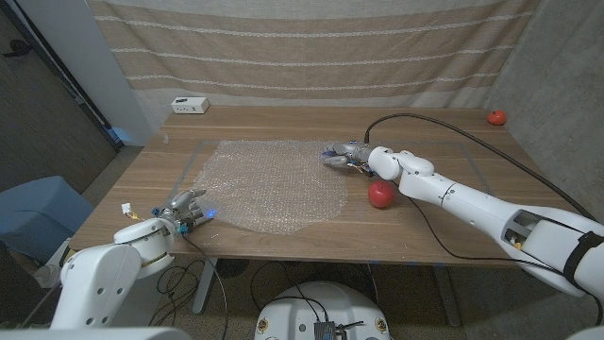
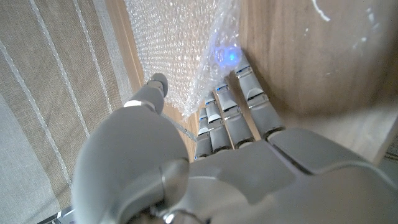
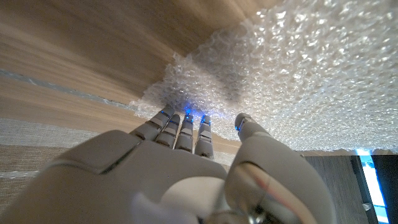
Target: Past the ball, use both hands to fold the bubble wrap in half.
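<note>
The left hand (image 1: 182, 210) is seen at the near left corner of the bubble wrap (image 1: 269, 181), its edge lying between thumb and fingers (image 2: 231, 106). The sheet is spread flat mid-table. At its far right corner, the right hand (image 1: 342, 155) is set with fingertips (image 3: 184, 127) touching the edge, a firm grip not discernible; the red ball (image 1: 381, 194) lies just beside.

Evenly, softly lit from above; faint shadows on the worktop (image 1: 283, 241); glints off the bubble wrap (image 1: 274, 184); blue glow at the fingers (image 3: 186, 127); wrist views blurred up close.
</note>
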Controlling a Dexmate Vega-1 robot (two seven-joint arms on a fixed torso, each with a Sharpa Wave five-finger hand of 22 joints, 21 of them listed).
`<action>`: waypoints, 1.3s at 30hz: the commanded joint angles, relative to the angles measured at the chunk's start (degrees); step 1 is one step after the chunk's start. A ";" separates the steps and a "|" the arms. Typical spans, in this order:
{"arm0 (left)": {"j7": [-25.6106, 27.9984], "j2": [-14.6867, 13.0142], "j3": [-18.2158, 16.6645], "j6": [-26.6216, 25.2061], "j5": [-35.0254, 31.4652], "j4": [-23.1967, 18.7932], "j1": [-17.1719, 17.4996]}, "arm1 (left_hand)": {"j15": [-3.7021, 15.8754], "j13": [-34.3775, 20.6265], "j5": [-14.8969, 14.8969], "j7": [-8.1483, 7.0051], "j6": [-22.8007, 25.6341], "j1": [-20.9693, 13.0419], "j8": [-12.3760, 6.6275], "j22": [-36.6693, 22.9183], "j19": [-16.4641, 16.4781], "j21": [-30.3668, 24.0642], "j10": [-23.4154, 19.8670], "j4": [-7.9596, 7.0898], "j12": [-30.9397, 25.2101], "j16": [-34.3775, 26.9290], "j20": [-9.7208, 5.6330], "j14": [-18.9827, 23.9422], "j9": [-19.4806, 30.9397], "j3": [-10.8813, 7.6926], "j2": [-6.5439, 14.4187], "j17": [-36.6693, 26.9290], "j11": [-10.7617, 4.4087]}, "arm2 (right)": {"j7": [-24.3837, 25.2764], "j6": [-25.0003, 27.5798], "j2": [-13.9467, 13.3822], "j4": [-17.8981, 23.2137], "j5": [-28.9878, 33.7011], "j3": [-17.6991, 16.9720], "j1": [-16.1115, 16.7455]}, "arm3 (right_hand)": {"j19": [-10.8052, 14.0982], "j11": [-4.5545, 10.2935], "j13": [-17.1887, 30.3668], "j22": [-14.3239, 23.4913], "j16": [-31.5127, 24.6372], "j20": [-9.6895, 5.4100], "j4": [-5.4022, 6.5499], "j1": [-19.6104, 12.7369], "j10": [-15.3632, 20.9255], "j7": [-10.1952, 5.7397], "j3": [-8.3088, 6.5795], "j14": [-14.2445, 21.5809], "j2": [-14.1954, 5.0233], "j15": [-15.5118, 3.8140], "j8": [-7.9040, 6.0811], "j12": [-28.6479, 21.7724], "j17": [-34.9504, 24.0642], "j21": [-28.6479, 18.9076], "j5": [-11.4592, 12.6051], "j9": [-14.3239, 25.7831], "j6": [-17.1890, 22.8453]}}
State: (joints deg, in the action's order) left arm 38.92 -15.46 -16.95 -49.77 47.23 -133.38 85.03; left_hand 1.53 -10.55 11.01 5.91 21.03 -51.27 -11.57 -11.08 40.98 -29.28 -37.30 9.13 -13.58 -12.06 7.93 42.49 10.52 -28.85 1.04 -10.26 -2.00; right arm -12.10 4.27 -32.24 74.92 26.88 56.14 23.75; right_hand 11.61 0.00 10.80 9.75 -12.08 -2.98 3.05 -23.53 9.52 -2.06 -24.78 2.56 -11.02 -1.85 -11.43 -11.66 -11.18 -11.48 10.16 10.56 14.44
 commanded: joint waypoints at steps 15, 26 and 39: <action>25.08 -16.04 12.18 1.73 -0.13 -0.88 -3.24 | 6.89 -1.86 -0.26 1.02 31.63 -8.33 -5.62 -1.68 1.90 -5.94 -28.86 -0.25 -8.23 -3.70 -5.68 18.20 1.94 -4.01 8.50 -1.44 -4.97 | 0.25 0.54 -1.34 2.59 -0.41 -1.34 1.51 | 1.56 0.06 0.08 0.30 -0.14 -0.33 0.01 0.06 0.75 0.33 -0.62 0.66 0.13 -1.19 0.01 0.01 0.05 -0.42 0.18 0.26 0.55; 25.00 -25.19 25.70 -5.55 -17.96 -1.96 -10.74 | 8.32 -6.19 -0.95 -0.39 33.08 -9.34 -5.19 -4.04 -0.42 -8.98 -30.02 -0.76 -11.51 -8.58 -7.51 20.65 3.13 -0.90 9.57 -6.77 -5.39 | 0.21 1.08 -1.66 3.59 -0.13 -1.56 1.88 | 1.75 0.16 0.08 0.30 -0.15 -0.38 0.00 0.05 0.89 0.45 -0.67 0.83 0.14 -1.29 0.03 0.03 0.08 -0.45 0.18 0.26 0.71; 16.25 -35.58 48.22 -17.52 -36.42 -3.27 -28.03 | 9.39 -10.60 -1.11 -2.24 34.89 -9.55 -4.29 -5.25 -2.43 -11.53 -30.16 -1.19 -14.91 -10.32 -8.58 20.75 2.66 0.74 9.12 -10.01 -4.30 | 0.15 1.35 -2.07 4.04 -0.39 -2.01 2.37 | 1.81 0.12 0.08 0.29 -0.11 -0.39 -0.02 0.03 0.98 0.46 -0.73 0.85 0.15 -1.34 0.09 0.07 0.11 -0.42 0.17 0.26 0.76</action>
State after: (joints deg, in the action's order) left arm 60.86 -42.74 13.90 -58.83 25.66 -135.44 69.71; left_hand 9.95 -20.49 9.95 2.54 53.67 -60.56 -16.12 -16.10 39.07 -40.27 -67.65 7.91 -27.98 -22.26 -0.41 63.64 13.14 -28.42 10.50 -19.88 -6.48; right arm -11.88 5.44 -34.07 78.63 26.60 54.45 25.78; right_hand 12.00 0.21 10.77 9.70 -12.08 -3.38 3.02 -23.54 10.14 -1.74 -25.25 2.86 -11.02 -2.16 -11.44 -11.66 -10.92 -11.53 10.16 10.54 14.74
